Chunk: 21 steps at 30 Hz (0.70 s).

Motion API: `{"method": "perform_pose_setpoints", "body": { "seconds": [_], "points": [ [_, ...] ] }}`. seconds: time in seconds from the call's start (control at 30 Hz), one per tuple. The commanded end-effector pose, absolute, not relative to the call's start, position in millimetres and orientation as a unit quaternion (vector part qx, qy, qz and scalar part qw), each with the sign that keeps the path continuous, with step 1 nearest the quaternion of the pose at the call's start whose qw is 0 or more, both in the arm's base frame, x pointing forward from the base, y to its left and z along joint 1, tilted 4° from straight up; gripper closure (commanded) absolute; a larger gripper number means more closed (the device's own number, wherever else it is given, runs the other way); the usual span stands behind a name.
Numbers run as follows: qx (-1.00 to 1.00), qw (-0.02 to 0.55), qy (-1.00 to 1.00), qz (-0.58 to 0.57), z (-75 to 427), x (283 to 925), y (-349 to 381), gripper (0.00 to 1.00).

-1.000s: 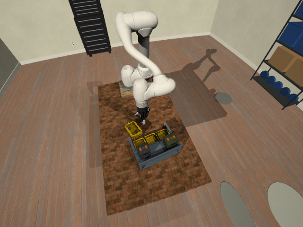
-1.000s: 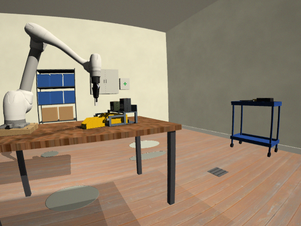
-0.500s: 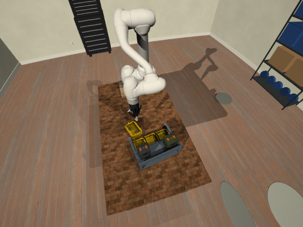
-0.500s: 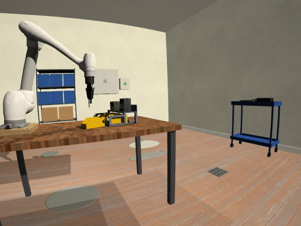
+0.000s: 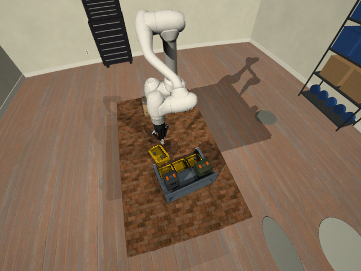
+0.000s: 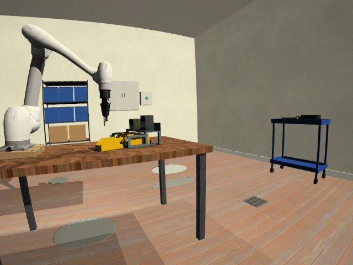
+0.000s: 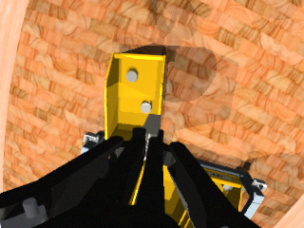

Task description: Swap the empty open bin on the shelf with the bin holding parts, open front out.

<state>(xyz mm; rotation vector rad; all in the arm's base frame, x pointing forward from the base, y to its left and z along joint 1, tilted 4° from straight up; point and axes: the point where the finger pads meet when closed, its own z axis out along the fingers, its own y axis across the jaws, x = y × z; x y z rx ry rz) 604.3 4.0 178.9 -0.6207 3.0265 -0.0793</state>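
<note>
Yellow bin with parts (image 5: pixel 158 154) sits on the bench (image 5: pixel 180 221), just left of the middle of the top view. It stands right in front of the small gray shelf (image 5: pixel 189 186), close to its left end. Two little round gray parts (image 7: pixel 132 75) lie inside it; the wrist view shows them in the upper middle of the picture.

Three more yellow bins (image 5: pixel 179 165) stand side by side in the lower level of the shelf. I cannot tell which of them is empty. On the top board of the shelf sit a dark gray box (image 5: pixel 171 179) on the left and a green box (image 5: pixel 203 168) on the right.

The gripper (image 5: pixel 162 141) hangs in the air above the bin with parts, pointing down at its far edge. Its fingers are pressed together and hold nothing. In the side view the gripper (image 6: pixel 104 122) is well above the bench, not touching any bin.

The white arm (image 5: pixel 172 101) bends over the bench from its base on a wood block (image 6: pixel 21 152) at the left edge of the side view. A blue cart (image 6: pixel 299 121) stands on the right of that view, far from the bench.
</note>
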Motion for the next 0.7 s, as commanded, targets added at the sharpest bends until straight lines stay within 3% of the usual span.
{"method": "perform_pose_setpoints", "body": {
  "seconds": [0.0, 0.03, 0.07, 0.67],
  "points": [
    [-0.2, 0.026, 0.979, -0.024, 176.8, 601.6, 3.9, 0.9],
    [-0.2, 0.026, 0.979, -0.024, 176.8, 601.6, 3.9, 0.9],
    [-0.2, 0.026, 0.979, -0.024, 176.8, 601.6, 3.9, 0.76],
    [-0.2, 0.026, 0.979, -0.024, 176.8, 601.6, 3.9, 0.76]
  ]
}}
